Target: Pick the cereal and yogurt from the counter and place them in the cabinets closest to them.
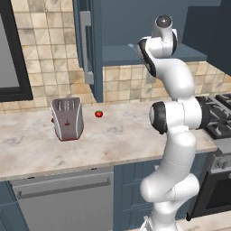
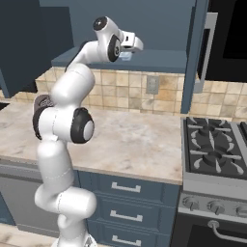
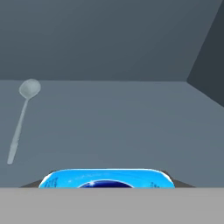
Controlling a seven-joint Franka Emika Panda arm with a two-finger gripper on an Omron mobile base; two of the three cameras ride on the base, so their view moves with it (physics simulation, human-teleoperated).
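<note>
The yogurt (image 3: 106, 178), a light-blue cup, sits between my fingertips at the bottom of the hand view, and my gripper (image 3: 106, 185) is shut on it. From the right base view, the gripper (image 2: 128, 52) reaches into the open cabinet (image 2: 159, 60) with the yogurt (image 2: 126, 57) just above the blue shelf. I cannot tell whether the cup touches the shelf. In the left base view my own arm hides the hand, in front of the cabinet shelf (image 1: 119, 52). The cereal is out of view. The counter (image 1: 113, 135) lies below.
A grey ladle (image 3: 19, 127) lies on the shelf to the left of the cup. The cabinet door (image 1: 88, 45) stands open at the left. A toaster (image 1: 66, 118) and a tomato (image 1: 99, 113) sit on the counter. A stove (image 2: 217, 144) is to the right.
</note>
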